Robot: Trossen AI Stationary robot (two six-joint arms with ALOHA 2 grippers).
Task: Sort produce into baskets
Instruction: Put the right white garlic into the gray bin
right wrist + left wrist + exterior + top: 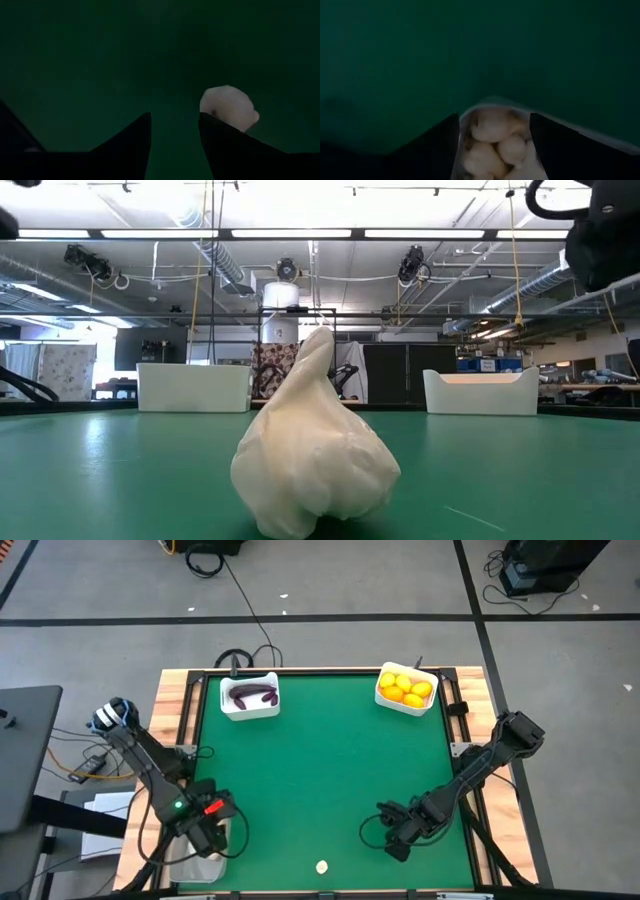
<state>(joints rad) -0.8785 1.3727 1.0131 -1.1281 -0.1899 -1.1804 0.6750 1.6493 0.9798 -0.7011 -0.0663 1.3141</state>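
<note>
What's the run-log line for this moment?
right gripper: open, empty, beside garlic bulb | left gripper: open over clear basket | garlic bulb: loose on mat

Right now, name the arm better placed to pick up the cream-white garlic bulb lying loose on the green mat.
Right. The right gripper hovers open near the garlic bulb, with the bulb in its wrist view; the left gripper sits over the clear bin of garlic, farther off.

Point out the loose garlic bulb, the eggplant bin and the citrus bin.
Cream-white garlic bulb [322, 866], high view, its middle.
White rectangular bin of purple eggplants [228, 708], high view, left rim.
White rectangular bin of yellow citrus [384, 700], high view, left rim.
</note>
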